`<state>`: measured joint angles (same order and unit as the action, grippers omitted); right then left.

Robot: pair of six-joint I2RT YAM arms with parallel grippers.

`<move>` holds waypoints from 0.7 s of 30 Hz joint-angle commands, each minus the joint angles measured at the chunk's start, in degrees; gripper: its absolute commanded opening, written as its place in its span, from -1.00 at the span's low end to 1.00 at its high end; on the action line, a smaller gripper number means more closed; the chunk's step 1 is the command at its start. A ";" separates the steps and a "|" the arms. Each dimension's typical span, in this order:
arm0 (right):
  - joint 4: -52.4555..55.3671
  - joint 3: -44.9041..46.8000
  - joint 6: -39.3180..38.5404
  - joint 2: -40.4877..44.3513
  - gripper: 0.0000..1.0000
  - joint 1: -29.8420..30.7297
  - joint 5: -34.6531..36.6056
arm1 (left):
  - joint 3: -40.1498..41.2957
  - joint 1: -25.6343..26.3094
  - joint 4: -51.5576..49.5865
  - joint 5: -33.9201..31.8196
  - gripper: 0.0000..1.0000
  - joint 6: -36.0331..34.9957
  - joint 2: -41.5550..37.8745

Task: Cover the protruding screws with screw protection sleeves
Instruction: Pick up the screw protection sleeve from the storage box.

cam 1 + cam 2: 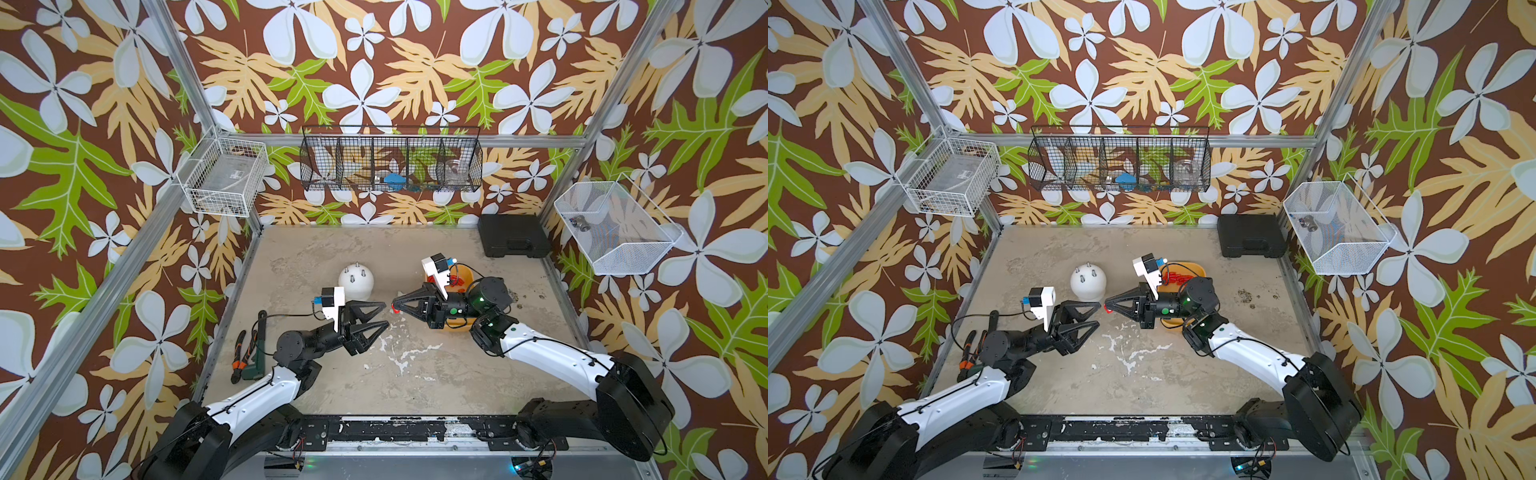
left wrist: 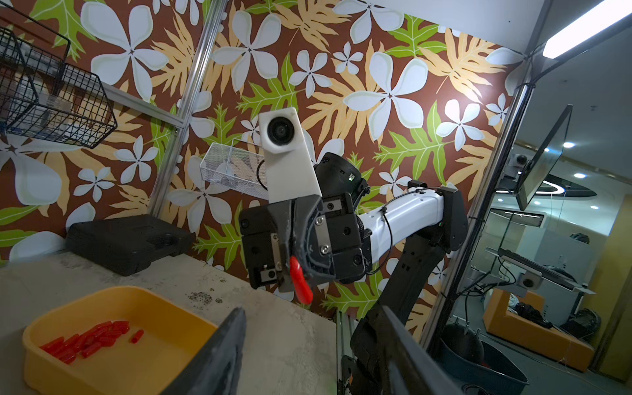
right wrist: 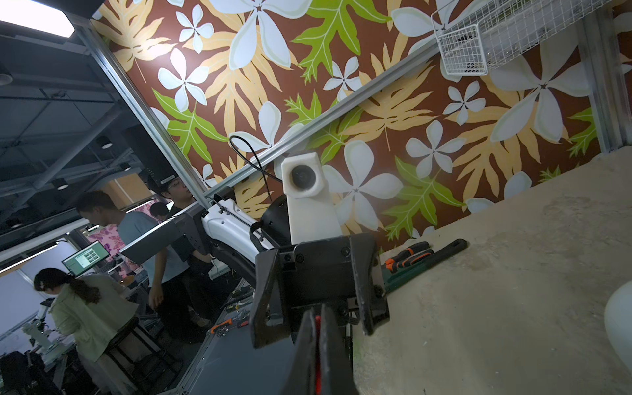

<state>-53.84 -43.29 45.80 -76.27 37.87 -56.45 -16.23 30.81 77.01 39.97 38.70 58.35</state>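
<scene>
A white dome [image 1: 355,286] [image 1: 1087,286] stands mid-table with four protruding screws [image 1: 356,266] [image 1: 1089,264] on top, all bare. Its edge shows in the right wrist view as the dome [image 3: 619,325]. My right gripper [image 1: 394,307] [image 1: 1106,308] [image 3: 318,313] is shut on one red screw protection sleeve [image 2: 301,281] [image 3: 318,342], just right of the dome. Facing it tip to tip, my left gripper [image 1: 387,315] [image 1: 1099,314] [image 2: 307,345] is open and holds nothing. More sleeves [image 2: 89,338] [image 1: 1173,276] lie in the orange tray [image 2: 119,294] [image 1: 466,272], partly hidden behind the right arm.
A black case [image 1: 513,237] sits at the back right corner. Pliers [image 1: 239,357] and a dark wrench [image 1: 259,345] lie along the left edge. Wire baskets [image 1: 226,176] [image 1: 390,164] [image 1: 615,226] hang on the walls above the table.
</scene>
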 commanded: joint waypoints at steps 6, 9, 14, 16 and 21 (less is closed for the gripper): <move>1.31 -0.36 -4.30 0.50 -0.95 1.53 2.12 | -1.61 0.32 -1.94 0.41 0.11 -2.75 1.31; 0.02 -0.15 -3.52 0.57 -0.95 1.56 2.22 | -1.45 0.35 -3.08 -0.38 0.11 -3.36 1.18; -0.98 -0.09 -3.31 0.33 -0.95 2.11 1.45 | -1.44 0.39 -3.34 -0.84 -0.11 -3.72 0.83; -1.07 -0.07 -3.40 0.12 -0.96 2.41 1.38 | -1.59 0.32 -3.45 -0.96 -0.12 -3.90 0.80; -1.54 0.58 -3.99 -0.12 -0.98 3.00 2.57 | -1.97 0.47 -3.62 -0.50 -0.16 -4.02 0.93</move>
<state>-52.97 -42.78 42.54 -76.20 40.66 -54.19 -17.74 31.18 72.88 39.27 35.70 59.24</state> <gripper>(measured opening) 0.050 0.433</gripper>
